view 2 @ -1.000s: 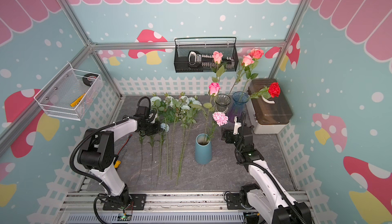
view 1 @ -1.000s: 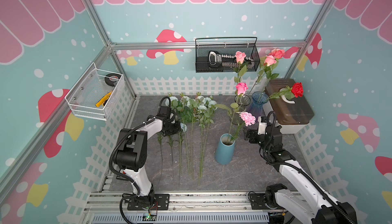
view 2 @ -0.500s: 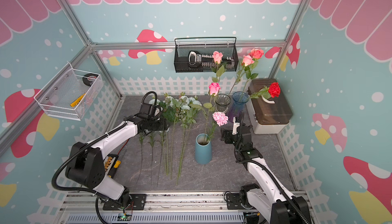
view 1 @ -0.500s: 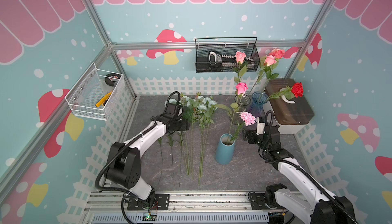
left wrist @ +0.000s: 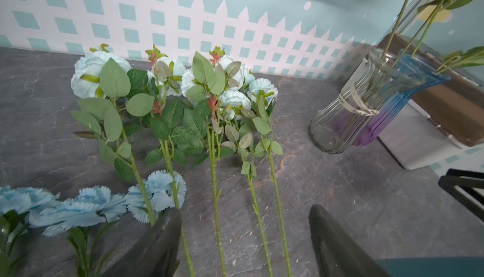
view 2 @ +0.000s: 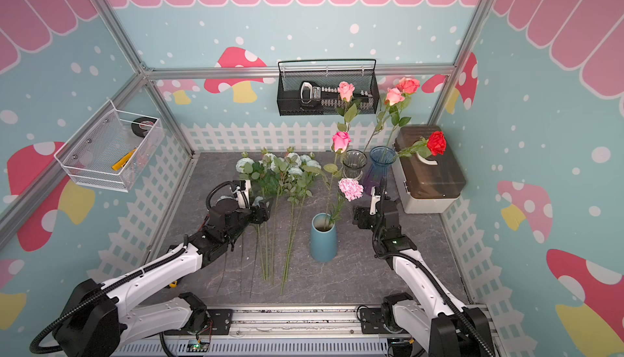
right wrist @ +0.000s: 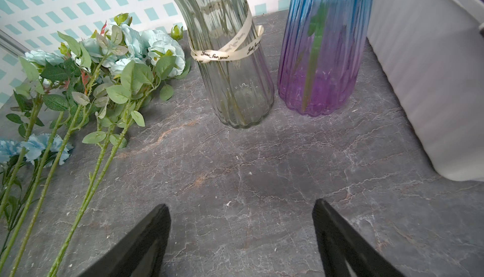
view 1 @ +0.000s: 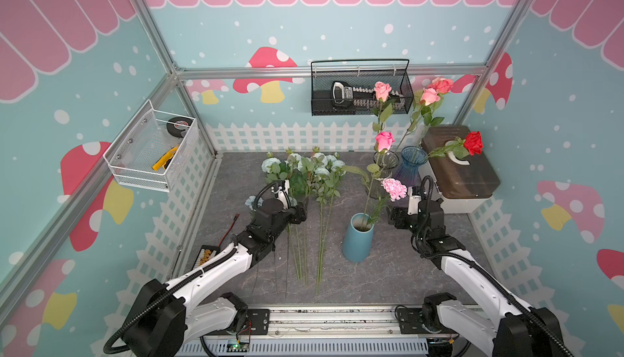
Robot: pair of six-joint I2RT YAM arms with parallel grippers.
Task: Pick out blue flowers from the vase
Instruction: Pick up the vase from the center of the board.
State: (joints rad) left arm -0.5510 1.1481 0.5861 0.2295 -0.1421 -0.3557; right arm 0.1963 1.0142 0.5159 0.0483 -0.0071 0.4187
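Grey tabletop (view 1: pixel 388 281) is holding blue flowers (view 1: pixel 304 169) beside the teal vase (view 1: pixel 358 240). I'm seeing left gripper (view 1: pixel 302 211) gaping over their stems, right gripper (view 1: pixel 393 216) wide, empty, by the vase; sweeping is risking snagged stems, tipped vase.

On blue flowers (left wrist: pixel 99 79): pale blue heads, green stems and leaves, reddish sprigs. tabletop (right wrist: pixel 262 184): dark grey, marble-veined. glass vase (right wrist: pixel 235 92): clear, ribbed; ribbon (right wrist: pixel 225 50) cream, black script. second vase (right wrist: pixel 322 53): blue fading to purple. ceramic vase (view 1: pixel 358 242): plain teal.
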